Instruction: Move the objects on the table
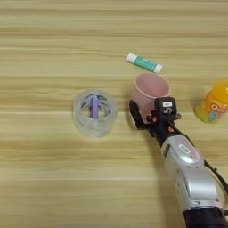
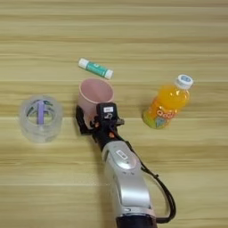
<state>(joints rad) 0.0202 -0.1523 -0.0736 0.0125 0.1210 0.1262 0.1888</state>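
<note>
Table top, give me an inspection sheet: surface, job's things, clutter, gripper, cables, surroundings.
Surface: wooden table, striped grain, no spills seen.
Job's things: pink cup upright at centre; tape roll lying flat to its left, apart; orange bottle with white cap to the right, apart.
Clutter: green and white tube lying behind the cup.
Gripper: right gripper at the cup's near side, one black finger on each side of the cup.
Cables: black cable looping beside the silver forearm.
Surroundings: nothing seen beyond the table.

On my surface [image 2: 178,26] I count one pink cup [image 2: 95,94], one orange bottle [image 2: 168,103], one tape roll [image 2: 40,118], and one green-and-white stick [image 2: 95,68].
</note>
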